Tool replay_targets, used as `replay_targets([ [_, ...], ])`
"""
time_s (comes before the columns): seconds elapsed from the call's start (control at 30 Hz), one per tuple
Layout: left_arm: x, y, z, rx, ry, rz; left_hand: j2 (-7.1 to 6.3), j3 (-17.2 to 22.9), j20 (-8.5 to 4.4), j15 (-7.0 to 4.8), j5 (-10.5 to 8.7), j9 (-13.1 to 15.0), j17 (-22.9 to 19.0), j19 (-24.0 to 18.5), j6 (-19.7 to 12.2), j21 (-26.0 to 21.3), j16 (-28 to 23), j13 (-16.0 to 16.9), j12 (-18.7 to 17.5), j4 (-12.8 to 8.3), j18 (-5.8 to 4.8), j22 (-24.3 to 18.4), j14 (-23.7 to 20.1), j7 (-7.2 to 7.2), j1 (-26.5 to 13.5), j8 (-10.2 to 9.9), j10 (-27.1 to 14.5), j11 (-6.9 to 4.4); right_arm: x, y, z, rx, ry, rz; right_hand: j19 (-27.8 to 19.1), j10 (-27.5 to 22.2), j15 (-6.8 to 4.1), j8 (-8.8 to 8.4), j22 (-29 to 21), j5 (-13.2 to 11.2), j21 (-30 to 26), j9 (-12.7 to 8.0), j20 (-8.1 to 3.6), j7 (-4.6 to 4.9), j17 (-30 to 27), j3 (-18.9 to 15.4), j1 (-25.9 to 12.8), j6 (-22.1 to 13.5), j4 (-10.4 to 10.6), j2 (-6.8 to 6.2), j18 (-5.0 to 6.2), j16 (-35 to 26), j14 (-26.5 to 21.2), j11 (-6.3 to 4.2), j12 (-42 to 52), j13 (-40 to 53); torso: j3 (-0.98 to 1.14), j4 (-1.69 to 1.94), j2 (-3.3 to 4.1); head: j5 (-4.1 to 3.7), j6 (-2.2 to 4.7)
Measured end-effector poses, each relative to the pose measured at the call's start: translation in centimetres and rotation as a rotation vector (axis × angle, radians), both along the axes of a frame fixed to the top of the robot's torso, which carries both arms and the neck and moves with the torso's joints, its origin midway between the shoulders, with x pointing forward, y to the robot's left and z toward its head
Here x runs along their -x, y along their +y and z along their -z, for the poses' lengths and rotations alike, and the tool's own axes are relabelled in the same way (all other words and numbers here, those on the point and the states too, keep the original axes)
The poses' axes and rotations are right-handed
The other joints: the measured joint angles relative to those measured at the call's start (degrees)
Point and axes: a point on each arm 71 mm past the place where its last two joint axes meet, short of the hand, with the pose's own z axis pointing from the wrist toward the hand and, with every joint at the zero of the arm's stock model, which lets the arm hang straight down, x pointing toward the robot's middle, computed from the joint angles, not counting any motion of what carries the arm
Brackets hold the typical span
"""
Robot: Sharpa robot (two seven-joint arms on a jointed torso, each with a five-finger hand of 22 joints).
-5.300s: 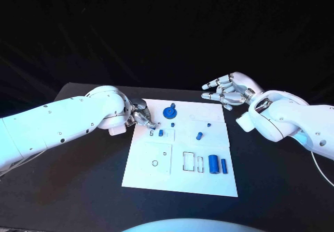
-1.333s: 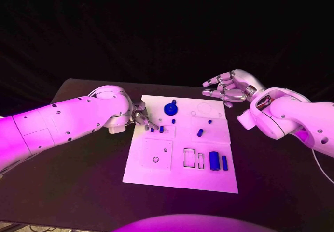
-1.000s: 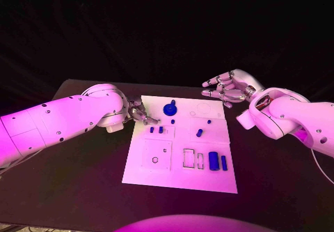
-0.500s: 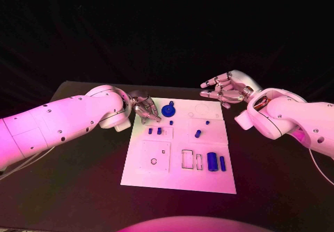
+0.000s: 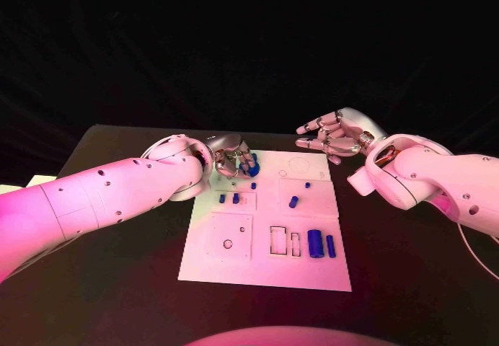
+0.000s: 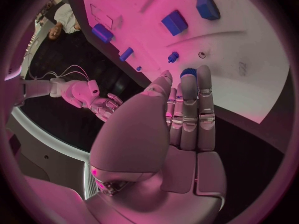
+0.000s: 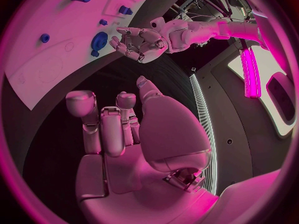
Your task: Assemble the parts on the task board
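Left hand [image 5: 231,160] is hovering over the task board's [image 5: 265,270] far-left corner, fingers loosely apart, holding nothing, right beside the round blue disc part [image 5: 251,169], so it is the nearer hand. Right hand [image 5: 334,136] is hanging past the board's far-right corner, spread and empty. Board is flat, white, matte; small blue pegs [image 5: 293,202] are smooth, stubby, lying mid-board.

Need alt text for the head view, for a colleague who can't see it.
The left hand hovers open by a round blue part at the far end of the white board. The right hand hangs open beyond the board's far right corner.
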Motion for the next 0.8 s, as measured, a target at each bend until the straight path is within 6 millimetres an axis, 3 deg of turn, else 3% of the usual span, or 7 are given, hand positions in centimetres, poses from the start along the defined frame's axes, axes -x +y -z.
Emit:
replay_targets([
  [0.17,0.0,-0.8,0.3,-0.059,-0.049,0.033,-0.93,0.4,-0.19,-0.12,-0.42,-1.81,7.47,2.25,0.38,1.37,9.08,-1.6,-1.17,0.48,0.0,1.0,3.61,0.0,-0.96,-1.31,0.82,-0.02,0.0,0.0,0.0,0.0,0.0,-0.001,0.0,0.0,0.0,0.0,0.0,0.21,0.0,-0.01,0.0,0.0,0.0,0.0,0.0,0.0,0.0,0.0,0.0,0.0,0.0,0.0,0.0,0.0,0.0,-0.01,-0.02,-0.15,0.12],
  [0.3,0.0,-1.2,0.5,-0.09,-0.069,0.05,-1.12,0.43,-0.35,-0.31,-0.42,-2.68,13.19,5.32,1.16,7.98,15.65,-2.35,-1.81,0.63,-0.06,5.81,6.23,-0.32,-1.58,-1.8,1.46,-0.21,0.0,0.1,0.0,0.0,0.0,-0.002,0.0,0.0,0.0,0.0,0.0,0.21,0.0,-0.01,0.0,0.0,0.0,0.0,0.0,0.0,0.0,0.0,0.0,0.0,0.0,0.0,0.0,0.0,0.01,-0.03,-0.02,-0.19,0.19],
  [0.37,0.1,-1.5,0.7,-0.107,-0.075,0.062,-1.44,0.33,-0.45,-0.41,-0.42,-3.18,16.96,7.45,1.9,13.72,19.79,-2.8,-2.24,0.77,-1.41,10.1,7.77,-0.26,-1.9,-2.08,1.95,-0.35,0.0,0.1,0.0,-0.001,0.0,-0.002,0.0,0.0,0.0,0.0,0.0,0.21,0.0,-0.01,0.0,0.0,0.0,0.0,0.0,0.0,0.0,0.0,0.0,0.0,0.0,0.0,0.0,0.0,0.0,-0.03,-0.02,-0.2,0.21],
  [0.43,0.2,-1.7,0.8,-0.12,-0.078,0.072,-1.49,0.44,-0.57,-0.45,-0.42,-3.57,19.59,8.83,2.13,17.92,22.66,-3.13,-2.69,0.95,-1.48,13.25,8.79,-0.33,-1.95,-2.36,2.44,-0.23,0.0,0.2,0.0,-0.001,0.0,-0.003,0.0,0.0,0.0,0.0,0.0,0.21,0.0,-0.01,0.0,0.0,0.0,0.0,0.0,0.0,0.0,0.0,0.0,0.0,0.0,0.0,0.0,0.0,0.01,-0.03,-0.02,-0.23,0.21],
  [0.47,0.2,-1.8,0.8,-0.126,-0.079,0.077,-1.49,0.42,-0.6,-0.54,-0.42,-3.78,21.02,9.58,2.59,20.17,24.19,-3.3,-2.81,0.96,-2.35,14.99,9.31,-0.35,-1.95,-2.4,2.69,-0.48,0.0,0.2,0.0,-0.001,0.0,-0.003,0.0,0.0,0.0,0.0,0.0,0.21,0.0,-0.01,0.0,0.0,0.0,0.0,0.0,0.0,0.0,0.0,0.0,0.0,0.0,0.0,0.0,0.0,0.01,-0.03,-0.02,-0.25,0.19],
  [0.73,0.4,-2.2,1.1,-0.168,-0.078,0.101,-1.49,0.58,-0.81,-0.75,-0.42,-4.55,26.27,12.03,4.43,30.17,29.71,-3.94,-3.94,1.12,-3.18,22.68,9.91,-0.37,-1.95,-2.4,4.38,-0.52,0.0,0.2,0.0,-0.001,0.0,-0.004,0.0,0.0,0.0,0.0,0.0,0.21,0.0,-0.02,0.0,0.0,0.0,0.0,0.0,0.0,0.0,0.0,0.0,0.0,0.0,0.0,0.0,0.0,0.01,0.0,-0.01,-0.45,0.09],
  [0.8,0.4,-2.3,1.1,-0.178,-0.076,0.106,-1.49,0.74,-0.86,-0.83,-0.42,-4.69,26.53,12.59,4.9,32.12,30.03,-4.04,-3.97,1.28,-4.04,24.14,9.99,-0.4,-1.95,-2.4,4.54,-0.69,0.0,0.2,0.0,-0.001,0.0,-0.004,0.0,0.0,0.0,0.0,0.0,0.21,0.0,-0.02,0.0,0.0,0.0,0.0,0.0,0.0,0.0,0.0,0.0,0.0,0.0,0.0,0.0,0.0,0.01,0.0,-0.01,-0.45,0.04],
])
